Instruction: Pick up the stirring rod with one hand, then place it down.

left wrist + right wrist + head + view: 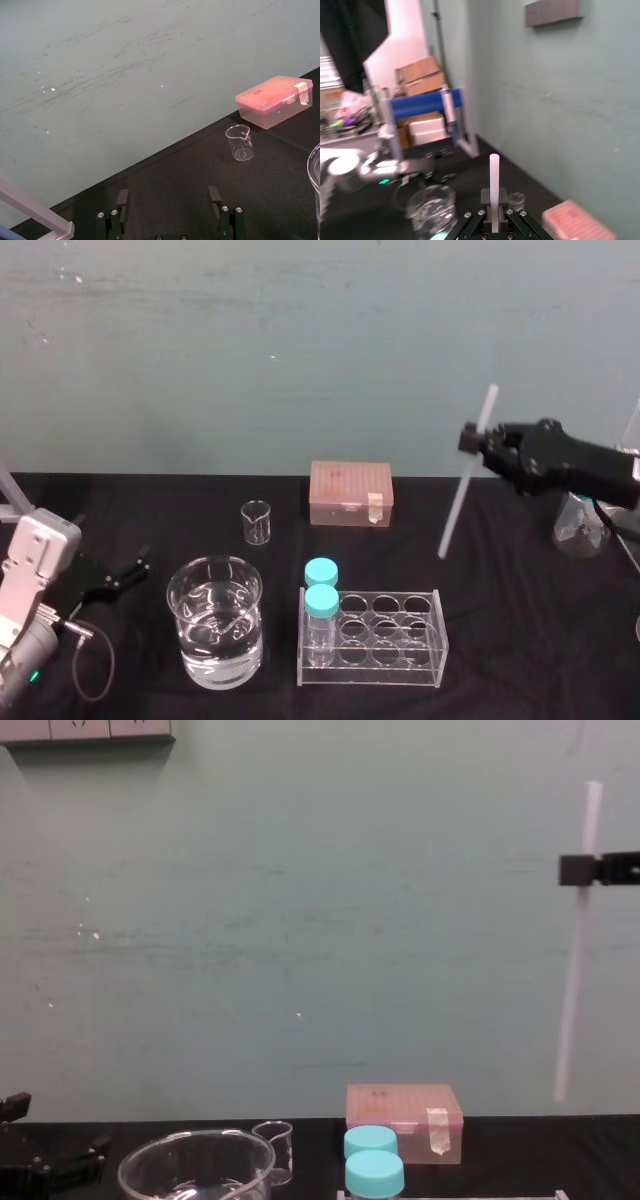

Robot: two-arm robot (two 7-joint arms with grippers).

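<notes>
The stirring rod [466,474] is a long thin white rod held nearly upright in the air, well above the black table at the right. My right gripper [472,440] is shut on its upper part; in the chest view the stirring rod [578,942] hangs high at the right with the right gripper [582,870] pinching it. Seen from the right wrist, the stirring rod [493,181] rises from between the closed fingers of the right gripper [493,215]. My left gripper [128,573] rests low at the table's left, open and empty, its fingers [122,198] spread apart.
A large glass beaker of water [214,620] stands front left, a small beaker [256,521] behind it. A clear rack [380,635] holds two blue-capped jars [321,585]. A pink box [351,494] sits at the back, a glass flask [580,527] at far right.
</notes>
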